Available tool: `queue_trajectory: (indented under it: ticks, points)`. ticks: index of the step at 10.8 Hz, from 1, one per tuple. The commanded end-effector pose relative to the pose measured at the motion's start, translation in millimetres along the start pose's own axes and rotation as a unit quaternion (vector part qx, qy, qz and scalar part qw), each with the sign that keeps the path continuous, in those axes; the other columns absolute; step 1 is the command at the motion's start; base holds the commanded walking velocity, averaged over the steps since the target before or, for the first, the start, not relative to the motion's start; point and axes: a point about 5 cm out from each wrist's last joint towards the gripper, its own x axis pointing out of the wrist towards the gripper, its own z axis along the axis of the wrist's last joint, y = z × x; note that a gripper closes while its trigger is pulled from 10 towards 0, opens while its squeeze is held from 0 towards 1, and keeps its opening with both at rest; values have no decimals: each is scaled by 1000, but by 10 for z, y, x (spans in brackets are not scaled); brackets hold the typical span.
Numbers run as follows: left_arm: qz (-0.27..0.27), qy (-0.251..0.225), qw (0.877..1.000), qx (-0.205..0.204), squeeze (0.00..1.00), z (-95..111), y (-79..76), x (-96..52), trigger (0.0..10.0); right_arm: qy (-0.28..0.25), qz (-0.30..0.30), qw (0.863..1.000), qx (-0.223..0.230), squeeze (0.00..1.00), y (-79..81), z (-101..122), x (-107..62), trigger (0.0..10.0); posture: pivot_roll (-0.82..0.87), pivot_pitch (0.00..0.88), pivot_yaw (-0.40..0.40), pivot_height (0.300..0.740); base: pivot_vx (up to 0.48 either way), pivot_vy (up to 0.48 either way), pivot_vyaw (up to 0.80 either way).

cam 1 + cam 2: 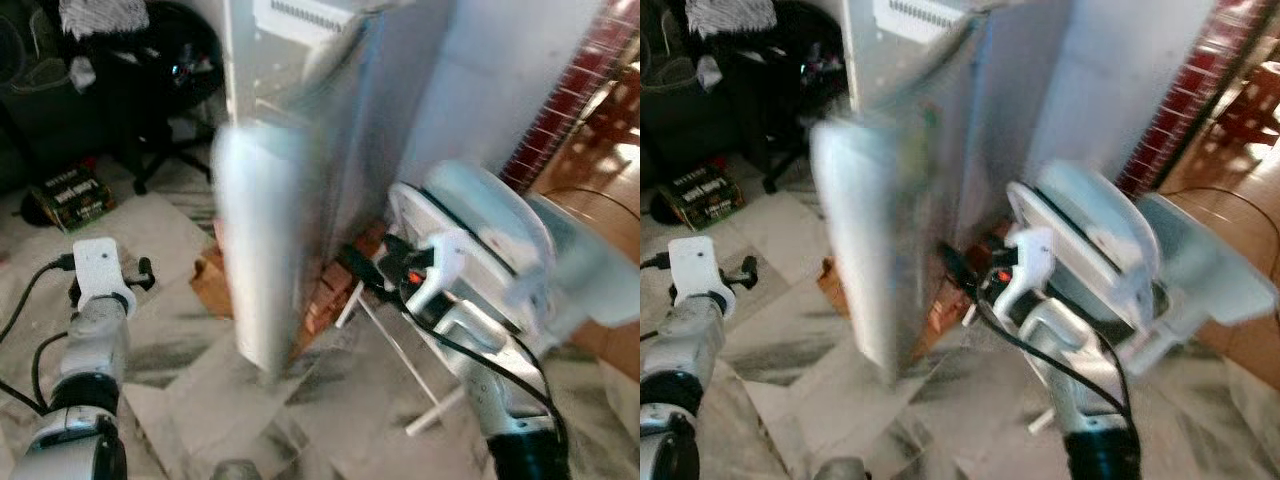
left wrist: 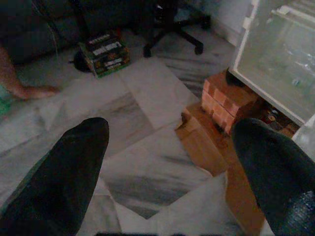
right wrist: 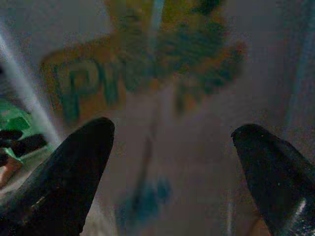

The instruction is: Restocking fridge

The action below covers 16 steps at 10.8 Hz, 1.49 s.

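The grey fridge (image 1: 400, 100) stands ahead, its open door (image 1: 262, 250) seen edge-on and blurred. My right gripper (image 1: 365, 265) reaches toward the outer face of the fridge door. In the right wrist view it (image 3: 172, 167) is open, close in front of a white surface with a blurred orange, green and blue print (image 3: 147, 73). My left gripper (image 2: 172, 167) is open and empty over the marble floor, low at the left (image 1: 140, 272). The left wrist view catches part of the fridge's lit interior (image 2: 280, 54).
Red bricks (image 2: 224, 101) prop up the fridge, with flat cardboard (image 2: 202, 142) beside them. A black office chair (image 2: 172, 29) and a dark printed box (image 2: 104, 51) sit to the left. A person's foot (image 2: 29, 91) rests on the floor. A pale chair stands right.
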Motion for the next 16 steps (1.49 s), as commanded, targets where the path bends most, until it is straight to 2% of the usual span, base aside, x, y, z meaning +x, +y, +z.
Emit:
queue_trajectory:
  ticks: [1, 2, 3, 4, 5, 6, 7, 8, 9, 10, 11, 12, 13, 14, 15, 16]
  points:
    - [-7, -1, 1000, 7, 0, -44, -26, -31, 10000, -10, -10, 1000, -24, 0, -25, 60, 75, 10000, 107, 0, -52, 740, 364, 311, 0]
    - [-13, -2, 1000, 4, 0, -80, -63, -58, 10000, -13, -20, 999, -29, 0, -48, 85, 128, 10000, 112, 0, -54, 740, 364, 311, 0]
    - [-26, 5, 1000, -1, 0, -208, -147, -121, 10000, -17, -42, 999, -25, 0, -92, 126, 214, 10000, 121, 0, -57, 740, 352, 251, 0]
    - [-34, 12, 999, 1, 0, -288, -209, -194, 10000, -6, -47, 999, -15, 0, -98, 111, 240, 10000, 124, 0, -57, 740, 0, 0, 0]
    - [-39, 16, 999, 4, 0, -335, -247, -261, 10000, 8, -25, 1000, 15, 0, -29, 99, 269, 10000, 129, 0, -56, 740, 0, 0, 0]
    - [-43, 17, 999, 16, 0, -378, -283, -382, 10000, 13, 226, 951, 212, 0, 570, 342, 177, 10000, 135, 0, -59, 740, 0, 0, 0]
    - [-38, 19, 999, 12, 0, -400, -296, -455, 10000, -12, 420, 881, 218, 0, 942, 633, -115, 10000, 140, 0, -61, 740, 0, 0, 0]
    - [-30, 24, 999, 11, 0, -430, -306, -503, 10000, -10, 446, 870, 211, 0, 980, 641, -165, 10000, 144, 0, -64, 740, 0, 0, 0]
    - [15, 39, 999, -2, 0, -479, -273, -587, 10000, 50, 335, 924, 180, 0, 760, 332, 53, 10000, 153, 0, -70, 740, 0, 0, 0]
    - [48, 106, 993, -14, 0, -650, -138, -701, 10000, 66, 282, 941, 174, 0, 632, 281, 143, 10000, 160, 0, -72, 740, 0, 0, 0]
    - [29, 189, 981, -36, 0, -952, -76, -856, 10000, 63, 266, 948, 163, 0, 591, 311, 184, 10000, 168, 0, -72, 740, 0, 0, 0]
    - [-22, 240, 969, -50, 0, -1149, -116, -1029, 10000, 68, 231, 962, 131, 0, 549, 292, 277, 10000, 170, 0, -71, 740, 0, 0, 0]
    - [-21, 240, 970, -42, 0, -1133, -90, -1065, 10000, 68, 186, 977, 82, 0, 521, 251, 419, 10000, 175, 0, -71, 740, 0, 0, 0]
    - [-30, 220, 975, -4, 0, -1052, -100, -1045, 10000, 66, 158, 982, 83, 0, 515, 227, 532, 10000, 180, 0, -72, 740, 0, 0, 0]
    - [-78, 175, 978, 87, 0, -903, -195, -965, 10000, 47, 148, 986, 58, 0, 518, 264, 605, 10000, 183, 0, -75, 740, 0, 0, 0]
    - [-106, 158, 976, 105, 0, -799, -260, -863, 10000, 35, 136, 988, 64, 0, 518, 297, 632, 10000, 174, 0, -73, 740, 0, 0, 0]
